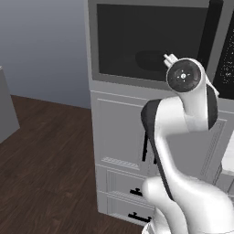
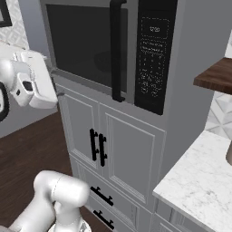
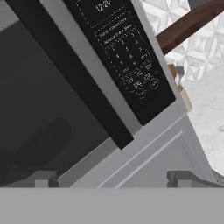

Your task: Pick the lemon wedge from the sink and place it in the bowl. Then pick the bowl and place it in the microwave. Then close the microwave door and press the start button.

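The microwave (image 2: 113, 54) is sitting built into the grey cabinet (image 2: 122, 154), and its door (image 2: 86, 45) is standing closed, with the black handle (image 2: 117, 50) running just beside the control panel (image 2: 154, 54). The gripper (image 3: 113, 177) is hovering in front of the door's lower edge with its fingers (image 3: 41, 178) spread wide and pinching nothing. A dim shape is showing behind the dark window (image 1: 151, 59), but I cannot tell if it is the bowl.
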